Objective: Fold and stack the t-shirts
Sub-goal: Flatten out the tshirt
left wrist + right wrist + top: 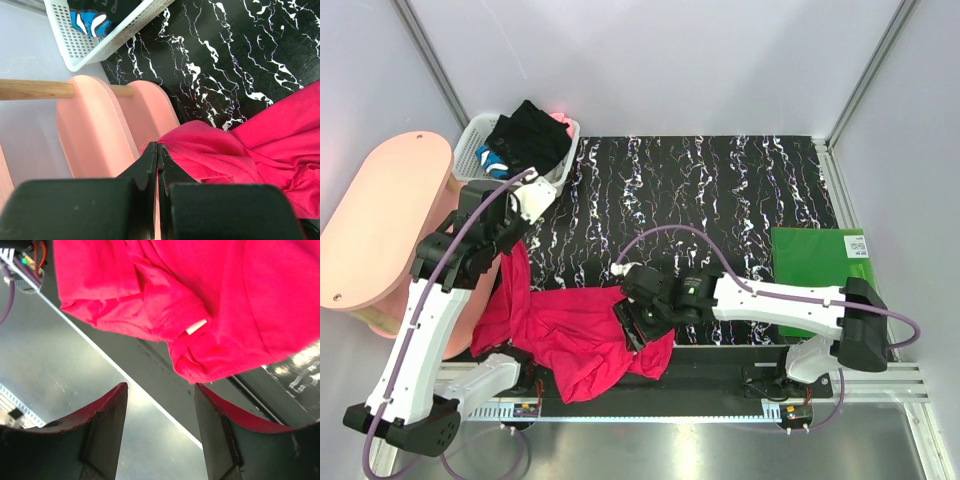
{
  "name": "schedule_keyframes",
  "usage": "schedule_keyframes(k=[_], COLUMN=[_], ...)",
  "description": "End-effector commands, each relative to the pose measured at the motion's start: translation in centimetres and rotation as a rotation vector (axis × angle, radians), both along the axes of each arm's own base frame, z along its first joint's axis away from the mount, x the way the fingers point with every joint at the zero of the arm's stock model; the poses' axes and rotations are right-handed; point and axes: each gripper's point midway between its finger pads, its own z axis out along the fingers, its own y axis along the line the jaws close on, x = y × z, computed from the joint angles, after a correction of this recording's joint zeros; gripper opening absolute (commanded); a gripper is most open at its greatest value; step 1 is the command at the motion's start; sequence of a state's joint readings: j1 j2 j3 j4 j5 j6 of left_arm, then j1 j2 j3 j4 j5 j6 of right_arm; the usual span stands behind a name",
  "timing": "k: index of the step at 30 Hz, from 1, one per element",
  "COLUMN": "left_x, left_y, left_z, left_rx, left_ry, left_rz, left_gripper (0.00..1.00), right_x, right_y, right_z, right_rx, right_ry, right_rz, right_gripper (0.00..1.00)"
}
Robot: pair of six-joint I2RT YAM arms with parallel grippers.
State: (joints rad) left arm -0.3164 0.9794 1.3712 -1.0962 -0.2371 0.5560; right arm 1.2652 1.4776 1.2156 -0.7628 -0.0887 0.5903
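Observation:
The pinkish-red t-shirt lies crumpled at the table's near left, and its lower part hangs over the front edge. My left gripper is shut on the shirt's upper left edge, with the cloth pinched at the fingertips of the left gripper. My right gripper hovers over the shirt's right side near the front edge. In its wrist view the right gripper is open and empty, and the shirt's hem with a white tag lies just beyond the tips. The black t-shirt lies bunched in the white basket.
The white slotted basket stands at the table's back left and also holds a blue item. A pink stool stands off the table's left edge. A green mat lies at the right. The black marbled tabletop spreads between them.

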Motion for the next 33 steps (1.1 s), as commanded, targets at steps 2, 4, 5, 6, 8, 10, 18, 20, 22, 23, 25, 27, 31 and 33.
schedule_keyframes(k=[2,4,5,6,8,10,18,20,22,23,25,27,31,33], left_x=[-0.1,-0.2,-0.3,-0.3,-0.5,-0.6,-0.5,-0.5,-0.6,-0.6,-0.6,-0.6,-0.8,-0.8], left_y=[0.5,0.7,0.7,0.7,0.8,1.0,1.3,1.3,1.3,1.3,1.3,1.4,1.4,1.4], left_z=[1.1,1.0,0.9,0.8,0.5,0.5,1.2,1.3,1.4,1.5,1.7,1.7,1.7,1.6], left_rx=[-0.004,-0.001,0.002,0.003,0.008,0.015,0.027,0.028,0.028,0.025,0.023,0.024,0.022,0.017], left_ry=[-0.077,-0.082,-0.079,-0.076,-0.074,-0.076,-0.097,-0.1,-0.101,-0.106,-0.11,-0.11,-0.11,-0.111], left_rz=[0.03,0.031,0.031,0.031,0.03,0.03,0.039,0.04,0.04,0.041,0.041,0.042,0.044,0.044], left_gripper=[0.0,0.0,0.0,0.0,0.0,0.0,0.0,0.0,0.0,0.0,0.0,0.0,0.0,0.0], right_x=[-0.9,-1.3,-1.5,-1.5,-1.5,-1.4,-1.3,-1.4,-1.3,-1.4,-1.3,-1.6,-2.1,-2.2], right_y=[2.8,3.2,3.4,3.7,3.9,4.3,5.3,5.4,5.2,4.9,4.8,4.5,3.2,2.8], right_z=[-2.2,-3.4,-3.7,-4.5,-5.0,-5.5,-7.9,-8.1,-8.3,-8.6,-8.6,-8.7,-8.7,-7.9], right_rx=[0.083,0.073,0.08,0.081,0.077,0.074,0.054,0.053,0.048,0.04,0.041,0.036,0.03,0.044], right_ry=[0.087,0.128,0.141,0.152,0.155,0.16,0.179,0.183,0.18,0.179,0.175,0.188,0.204,0.198], right_rz=[-0.031,-0.031,-0.03,-0.038,-0.041,-0.042,-0.045,-0.041,-0.046,-0.047,-0.051,-0.046,-0.063,-0.068], right_gripper=[0.64,0.64,0.64,0.64,0.62,0.61,0.59,0.58,0.58,0.58,0.57,0.57,0.57,0.57])
